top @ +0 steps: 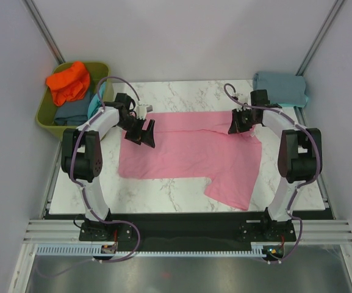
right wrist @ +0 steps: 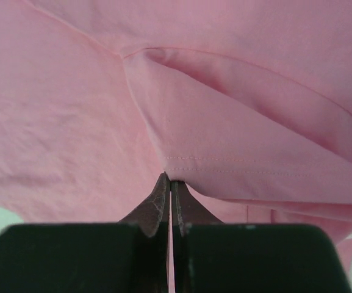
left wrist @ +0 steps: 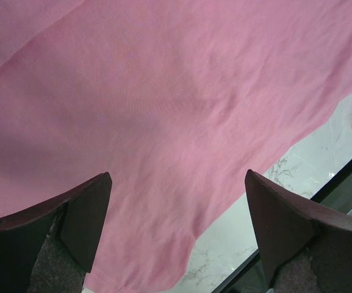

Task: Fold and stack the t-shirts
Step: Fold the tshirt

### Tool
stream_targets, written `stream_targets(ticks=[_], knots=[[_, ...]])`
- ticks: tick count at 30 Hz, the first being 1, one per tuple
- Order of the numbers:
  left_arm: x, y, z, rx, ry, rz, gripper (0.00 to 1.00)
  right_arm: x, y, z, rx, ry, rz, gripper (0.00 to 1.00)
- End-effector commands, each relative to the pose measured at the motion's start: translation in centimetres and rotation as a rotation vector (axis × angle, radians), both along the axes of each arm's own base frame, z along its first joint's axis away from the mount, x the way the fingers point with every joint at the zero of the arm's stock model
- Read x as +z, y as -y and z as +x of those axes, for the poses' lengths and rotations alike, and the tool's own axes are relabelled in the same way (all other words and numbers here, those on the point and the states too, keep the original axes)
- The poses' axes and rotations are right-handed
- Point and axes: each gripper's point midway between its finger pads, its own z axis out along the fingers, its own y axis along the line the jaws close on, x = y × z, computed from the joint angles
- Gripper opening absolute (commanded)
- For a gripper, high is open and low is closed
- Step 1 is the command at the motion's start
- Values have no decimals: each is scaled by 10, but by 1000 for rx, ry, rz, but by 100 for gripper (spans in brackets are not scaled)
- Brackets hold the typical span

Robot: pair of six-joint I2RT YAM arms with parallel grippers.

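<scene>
The pink t-shirt (top: 188, 152) lies spread on the marble table, one sleeve hanging toward the front right. My left gripper (top: 145, 131) is open over the shirt's back left part. In the left wrist view its fingers (left wrist: 84, 213) stand wide apart above the pink cloth (left wrist: 163, 91). My right gripper (top: 237, 125) is at the shirt's back right edge. In the right wrist view it (right wrist: 169, 178) is shut, pinching a stitched hem of the pink shirt (right wrist: 102, 110). A folded grey-blue tee (top: 279, 88) lies at the back right.
The olive-green tub (top: 47, 116) at the back left holds an orange tee (top: 69, 82), a slate-blue one (top: 72, 111) and a turquoise one (top: 94, 102). Bare marble (left wrist: 298, 165) shows beside the shirt; the black table edge runs along the front.
</scene>
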Motion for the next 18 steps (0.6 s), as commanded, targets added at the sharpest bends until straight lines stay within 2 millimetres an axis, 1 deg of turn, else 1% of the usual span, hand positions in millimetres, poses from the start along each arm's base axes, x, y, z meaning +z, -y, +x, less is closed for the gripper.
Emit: stream_targets(ticks=[1, 5, 8, 10, 11, 12, 14, 15, 16, 18], knots=[[7, 4, 9, -32, 47, -17, 97, 44, -19, -6, 23, 34, 100, 0], [12, 5, 14, -31, 64, -20, 97, 43, -30, -20, 44, 14, 115, 0], [15, 5, 15, -31, 73, -21, 97, 42, -37, -26, 50, -3, 135, 0], [18, 4, 16, -32, 85, -16, 97, 45, -42, -30, 52, -15, 158, 4], [18, 3, 15, -33, 85, -13, 98, 47, -45, -32, 54, -16, 169, 7], [18, 3, 16, -33, 89, -10, 98, 48, -46, -32, 49, -18, 171, 16], [20, 2, 17, -32, 98, -4, 98, 54, -49, -32, 52, -7, 181, 20], [22, 2, 18, -31, 104, -3, 99, 57, -49, -31, 52, -2, 182, 26], [23, 1, 18, -27, 105, 1, 99, 59, -48, -30, 47, 2, 181, 30], [27, -1, 20, -22, 119, 9, 99, 73, -50, -27, 47, 31, 195, 35]])
